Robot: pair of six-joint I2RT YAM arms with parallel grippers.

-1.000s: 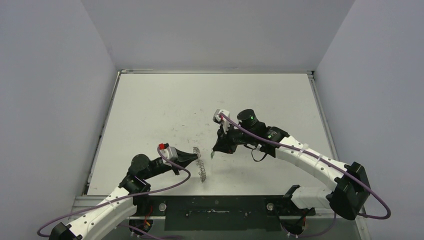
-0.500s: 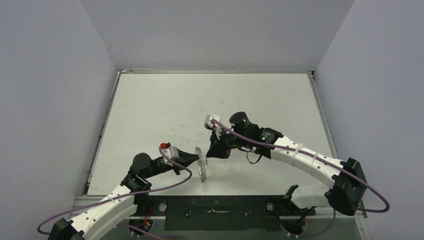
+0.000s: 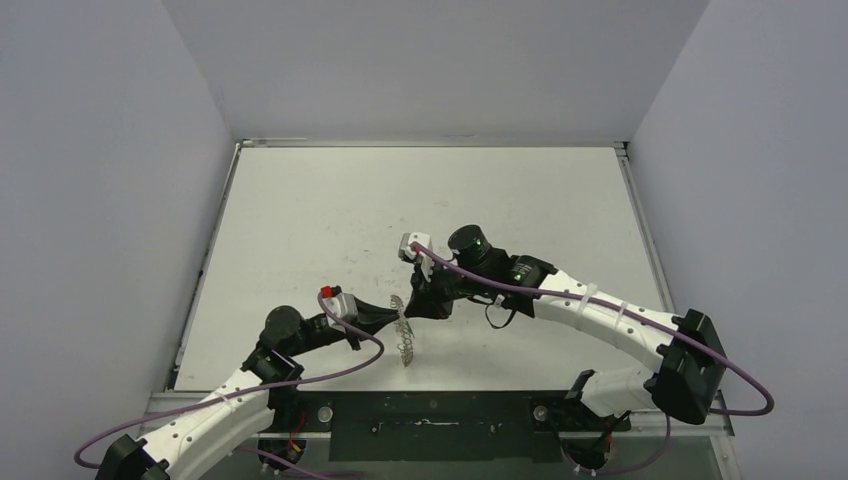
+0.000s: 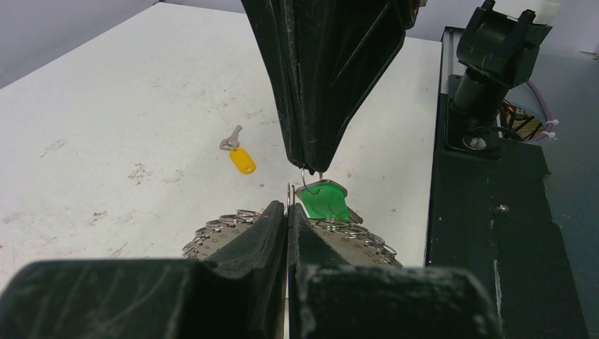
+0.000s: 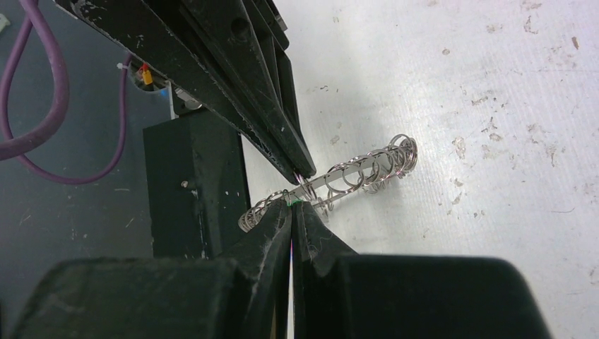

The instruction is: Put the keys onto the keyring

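Keyring [image 3: 403, 331] standing on edge, lower centre of top view; green key [image 4: 323, 201] touching its loops, yellow key [image 4: 241, 158] flat, apart.

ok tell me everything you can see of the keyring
The keyring is a flat silver metal disc rimmed all round with many small wire loops. It is held on edge, its rim pinched by the shut left gripper. The right gripper holds the green key right at the loops beside that grip. The disc's centre is hidden.
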